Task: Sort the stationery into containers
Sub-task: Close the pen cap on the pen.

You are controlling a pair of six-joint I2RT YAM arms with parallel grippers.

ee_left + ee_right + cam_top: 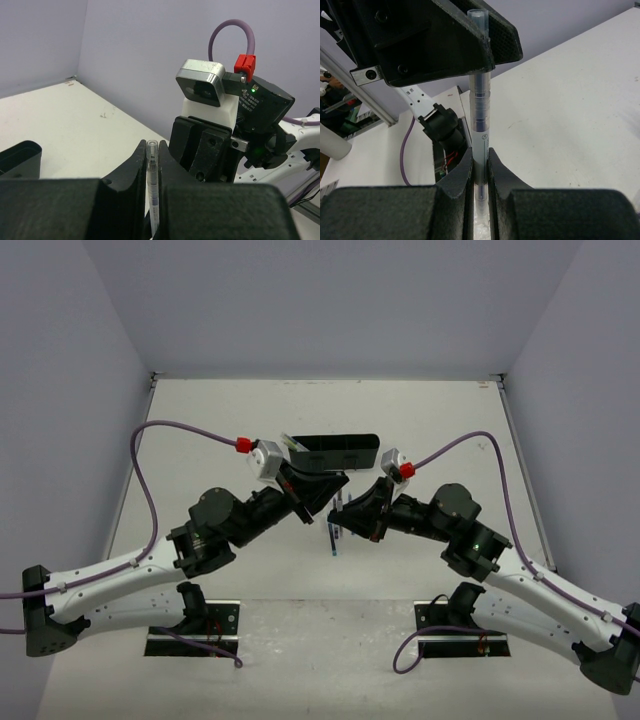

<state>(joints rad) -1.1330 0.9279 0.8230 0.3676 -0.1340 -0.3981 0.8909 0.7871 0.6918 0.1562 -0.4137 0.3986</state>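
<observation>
A clear-barrelled pen (153, 186) spans between my two grippers above the table's middle. My left gripper (153, 156) is shut on its capped end, the cap tip poking out past the fingertips. My right gripper (480, 161) is shut on the other part of the same pen (481, 107), with the left gripper (445, 40) right above it. In the top view both grippers meet, the left gripper (328, 490) facing the right gripper (349, 511). The black organizer tray (340, 453) lies just behind them, with a yellow-green pen (293, 443) at its left end.
A blue pen (332, 536) lies on the table below the grippers. The tray's corner (20, 156) shows at the left of the left wrist view. Two black base plates (195, 630) (460, 630) sit at the near edge. Grey walls close the sides and back.
</observation>
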